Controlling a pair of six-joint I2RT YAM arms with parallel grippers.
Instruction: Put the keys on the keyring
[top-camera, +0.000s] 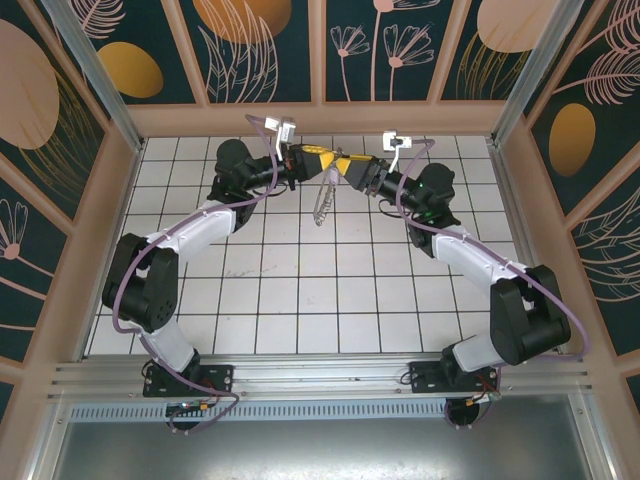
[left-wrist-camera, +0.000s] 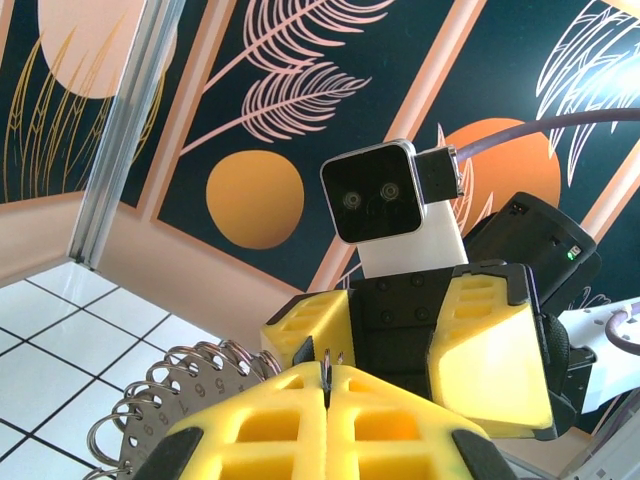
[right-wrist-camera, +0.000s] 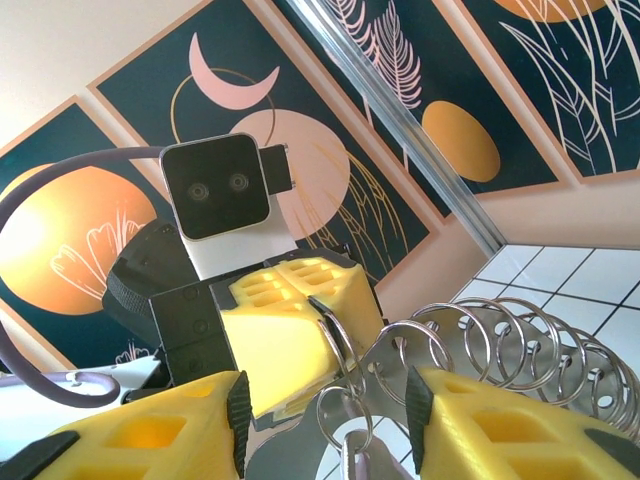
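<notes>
Keyring (left-wrist-camera: 155, 420): grey plate edged w/ metal rings, pinched in shut L jaws. R jaws half open. White-tiled worktop (top-camera: 300, 300), floral walls (top-camera: 400, 50).

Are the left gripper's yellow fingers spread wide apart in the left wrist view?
No, the left gripper has its fingers pressed together along one thin seam.

Light: bright, even, from overhead. Faint soft shadows under arms (top-camera: 195, 228) on bench (top-camera: 300, 300). White tiles slightly blown out. Top view: wide-angle bend at edges. Wrist views: nearest foreground soft, walls sharp; keyring (right-wrist-camera: 500, 340) glints.
</notes>
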